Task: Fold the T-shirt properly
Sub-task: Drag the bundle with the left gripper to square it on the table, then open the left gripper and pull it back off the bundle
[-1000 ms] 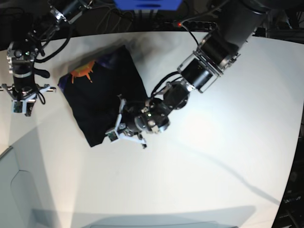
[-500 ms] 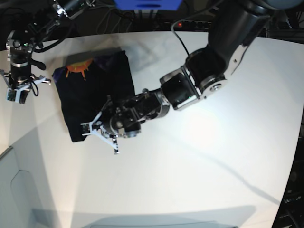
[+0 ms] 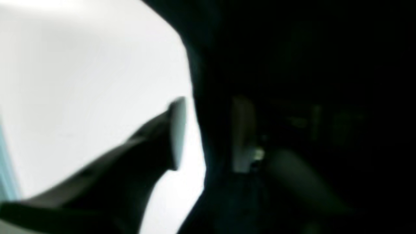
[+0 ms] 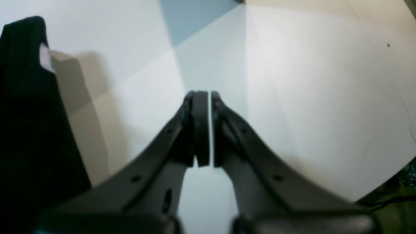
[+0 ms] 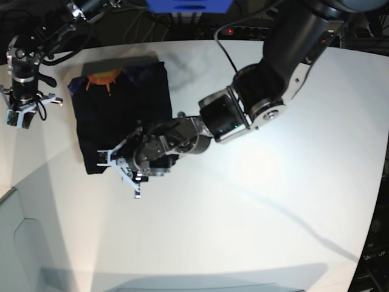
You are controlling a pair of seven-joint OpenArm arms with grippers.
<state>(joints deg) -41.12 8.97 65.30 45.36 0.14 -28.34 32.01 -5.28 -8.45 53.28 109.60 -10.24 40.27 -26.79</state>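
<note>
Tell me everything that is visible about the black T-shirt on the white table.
The black T-shirt is soft, matte cloth folded into a compact rectangle and lies flat on the white table. An orange print with some purple shows at its far corner. The left gripper is at its near edge with jaws apart, one finger over bare table; whether it touches the cloth is unclear. The shut right gripper is beside the shirt, apart from it.

one T-shirt (image 5: 121,118), two pincers, one table (image 5: 255,219)
</note>
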